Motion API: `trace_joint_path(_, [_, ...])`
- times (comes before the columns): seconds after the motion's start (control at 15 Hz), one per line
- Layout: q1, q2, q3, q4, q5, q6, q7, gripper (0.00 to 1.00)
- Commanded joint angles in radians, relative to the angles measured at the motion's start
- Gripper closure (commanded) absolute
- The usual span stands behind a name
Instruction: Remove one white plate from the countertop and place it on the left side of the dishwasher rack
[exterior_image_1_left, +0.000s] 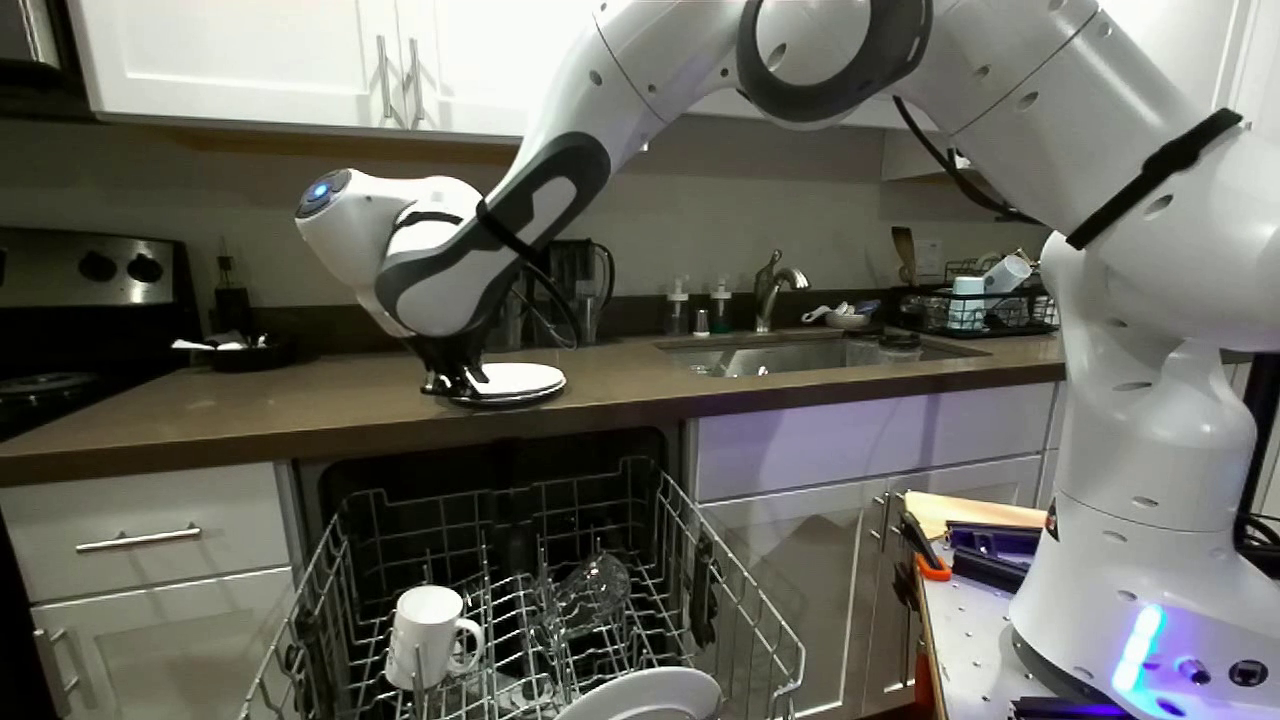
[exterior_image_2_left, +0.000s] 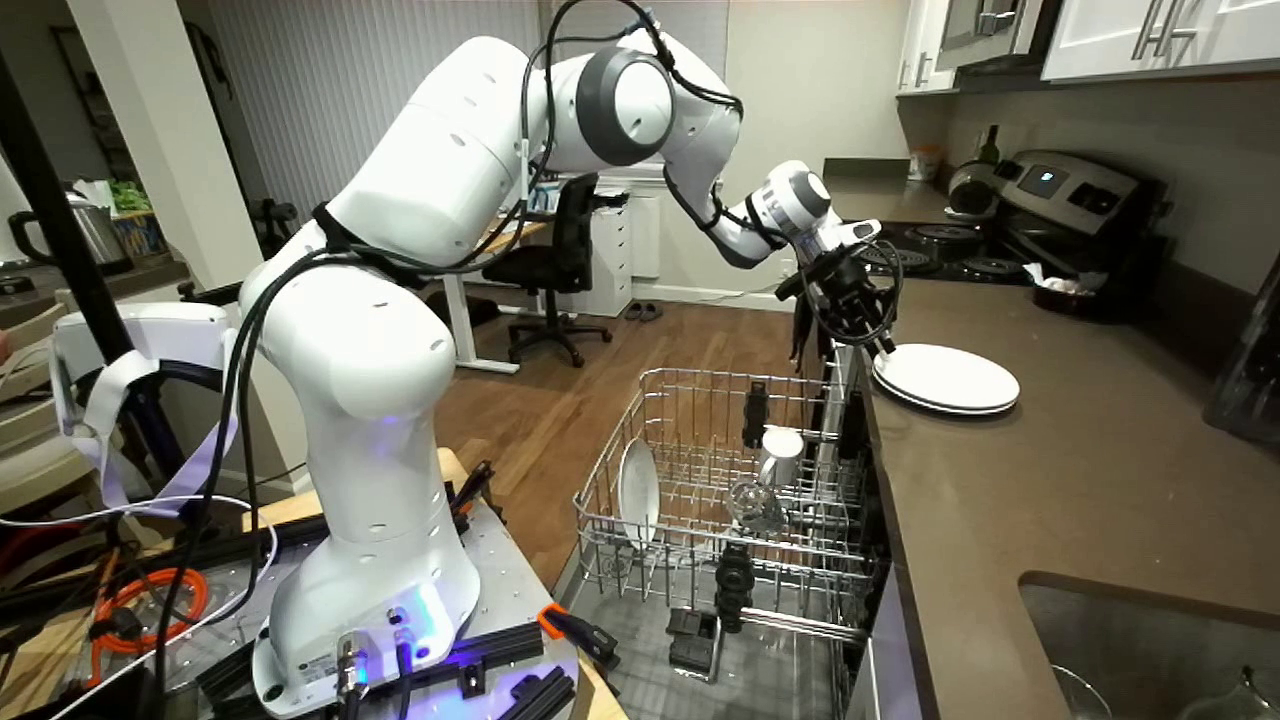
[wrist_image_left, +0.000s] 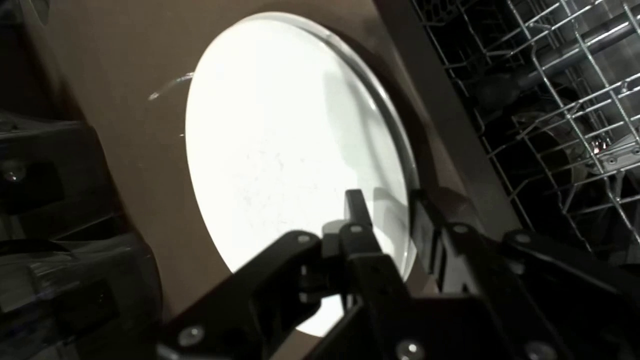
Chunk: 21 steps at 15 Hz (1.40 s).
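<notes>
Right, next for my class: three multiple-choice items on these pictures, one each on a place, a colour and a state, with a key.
1) Where is the white mug?
A) In the sink
B) In the dishwasher rack
C) On the stove

2) What colour is the top plate on the counter?
A) White
B) Blue
C) Green

3) What state is the claw in?
A) Shut
B) Hidden
C) Open

Key
1 B: both exterior views show it there.
2 A: it shows white in every view.
3 C: the wrist view shows a gap between its fingers.
</notes>
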<state>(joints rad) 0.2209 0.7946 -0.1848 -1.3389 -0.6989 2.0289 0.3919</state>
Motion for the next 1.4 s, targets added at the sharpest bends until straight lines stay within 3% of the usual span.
trace_joint_path(0.0, [-0.018, 0.023, 0.015, 0.038, 0.000, -0.016, -0.039, 0.90])
trace_joint_path(0.13, [-0.021, 0.029, 0.018, 0.038, 0.001, -0.007, -0.042, 0.83])
trace_joint_path(0.33, [-0.025, 0.032, 0.023, 0.040, 0.004, 0.000, -0.058, 0.93])
trace_joint_path(0.53, [-0.023, 0.026, 0.026, 0.037, -0.001, 0.006, -0.067, 0.96])
trace_joint_path(1.33, [0.015, 0.004, 0.024, 0.028, -0.032, 0.012, -0.065, 0.95])
